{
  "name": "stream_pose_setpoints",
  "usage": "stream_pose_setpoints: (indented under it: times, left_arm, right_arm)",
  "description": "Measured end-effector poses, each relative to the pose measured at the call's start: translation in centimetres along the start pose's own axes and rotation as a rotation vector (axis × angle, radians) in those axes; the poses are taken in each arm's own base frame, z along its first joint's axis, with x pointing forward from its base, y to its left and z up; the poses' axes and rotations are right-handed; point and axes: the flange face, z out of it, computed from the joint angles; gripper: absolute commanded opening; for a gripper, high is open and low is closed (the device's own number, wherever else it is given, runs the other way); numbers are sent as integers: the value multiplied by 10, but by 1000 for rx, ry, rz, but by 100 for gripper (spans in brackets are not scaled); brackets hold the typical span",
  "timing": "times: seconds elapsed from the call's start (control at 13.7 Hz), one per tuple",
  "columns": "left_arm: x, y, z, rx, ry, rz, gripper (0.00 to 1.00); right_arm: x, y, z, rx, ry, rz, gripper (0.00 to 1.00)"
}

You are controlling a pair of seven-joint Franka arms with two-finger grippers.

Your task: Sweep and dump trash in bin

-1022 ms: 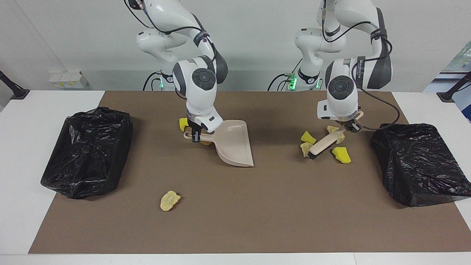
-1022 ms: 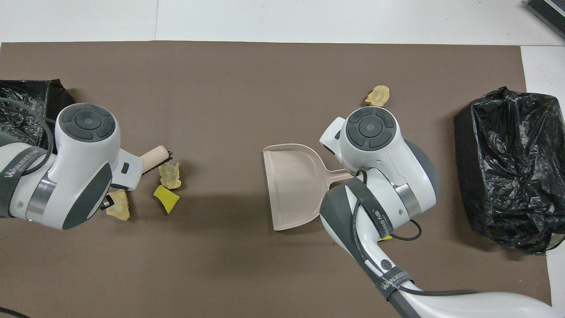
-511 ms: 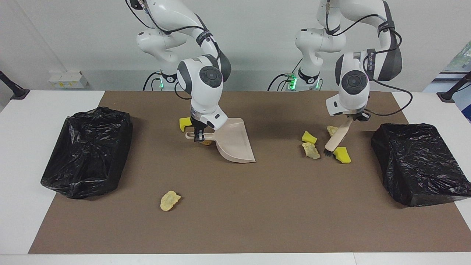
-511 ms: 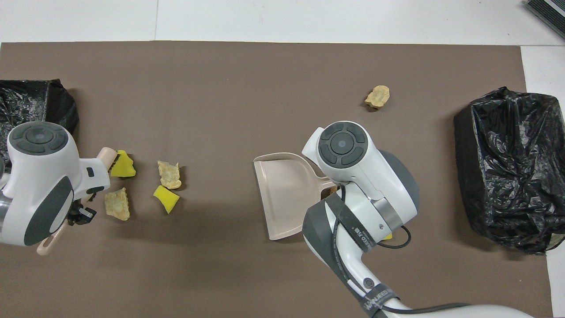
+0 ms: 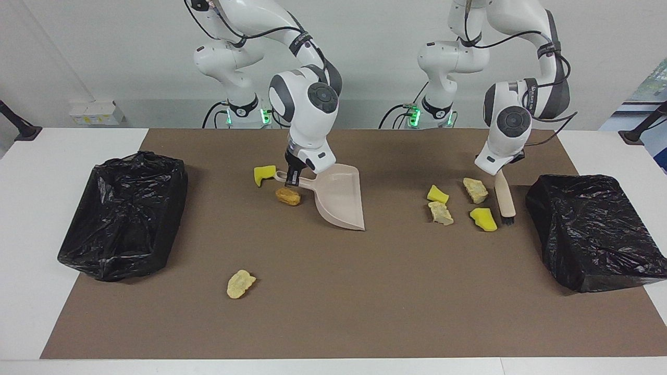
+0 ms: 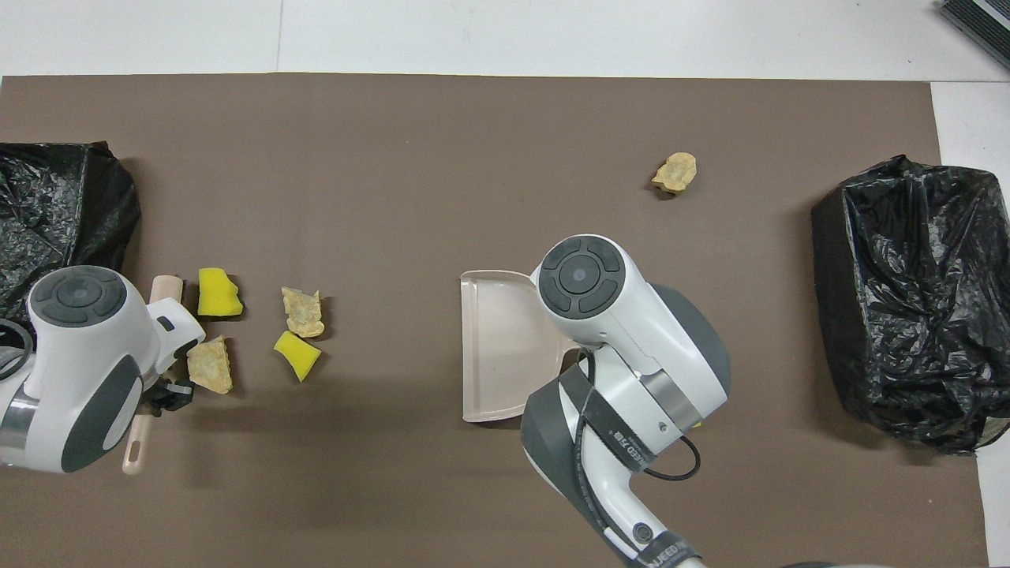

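Observation:
My right gripper (image 5: 293,177) is shut on the handle of the beige dustpan (image 5: 338,200), whose front lip rests on the mat; my wrist hides part of the dustpan (image 6: 497,347) from above. My left gripper (image 5: 501,172) is shut on the beige brush (image 5: 505,200), bristles down beside several trash scraps: a bright yellow chunk (image 5: 483,219), a pale lump (image 5: 475,189), another pale lump (image 5: 441,213) and a yellow chunk (image 5: 437,194). A golden-brown piece (image 5: 288,196) and a yellow chunk (image 5: 264,174) lie by the dustpan handle. One pale scrap (image 5: 241,284) lies alone, farther from the robots.
A black bag-lined bin (image 5: 594,232) stands at the left arm's end of the table, close beside the brush. A second black-lined bin (image 5: 125,213) stands at the right arm's end. A brown mat (image 5: 365,302) covers the tabletop.
The left gripper swung the brush off the scrap cluster toward the nearby bin. The right gripper shifted and turned the dustpan, uncovering the golden-brown piece.

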Motion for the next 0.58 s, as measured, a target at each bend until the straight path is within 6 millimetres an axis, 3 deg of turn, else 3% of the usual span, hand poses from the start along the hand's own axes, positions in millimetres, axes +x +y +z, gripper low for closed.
stream_pose_setpoints:
  times: [0.22, 0.37, 0.58]
  left_arm:
    - [-2, 30, -8, -33, 12, 13, 0]
    - [-7, 64, -18, -78, 15, 22, 0]
    - [-25, 133, -37, -173, 6, 19, 0]
  right_arm:
    - [0, 0, 0, 1, 0, 1, 0]
    - [0, 0, 0, 1, 0, 2, 0]
    - [0, 0, 0, 1, 0, 2, 0]
